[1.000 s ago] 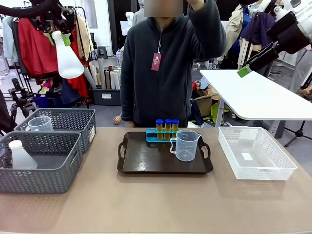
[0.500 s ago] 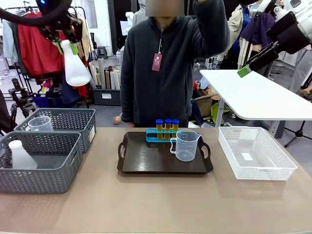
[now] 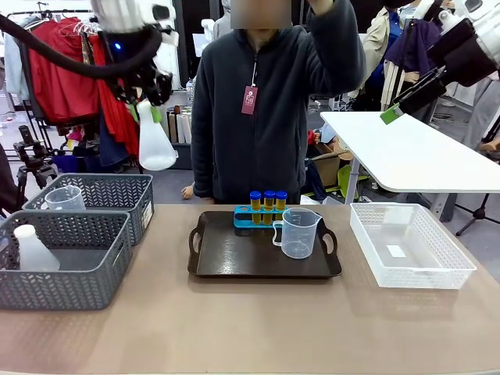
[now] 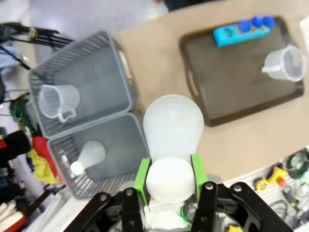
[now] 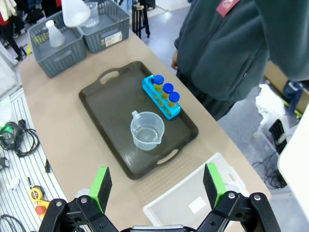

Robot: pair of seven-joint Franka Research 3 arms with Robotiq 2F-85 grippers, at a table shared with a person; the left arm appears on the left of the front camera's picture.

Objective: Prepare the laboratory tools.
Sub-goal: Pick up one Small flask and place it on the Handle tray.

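My left gripper (image 3: 145,109) is shut on the neck of a frosted white conical flask (image 3: 155,144), which hangs high above the table's left side. In the left wrist view the flask (image 4: 172,128) sits between the green pads (image 4: 142,175), over the baskets' edge. On the dark tray (image 3: 234,254) stand three amber tubes with blue caps (image 3: 268,200) in a blue rack, with the clear handled beaker (image 3: 298,232) in front of them. My right gripper (image 5: 157,186) is open and empty, high above the table's right side.
Two grey baskets stand at the left: the far one (image 3: 117,191) holds a clear beaker (image 3: 66,198), the near one (image 3: 78,281) a second white flask (image 3: 33,250). A white basket (image 3: 410,246) sits at the right. A person (image 3: 266,101) stands behind the tray.
My left arm has carried the flask to the right and lower, from the upper left corner towards the person. The right arm has not moved.
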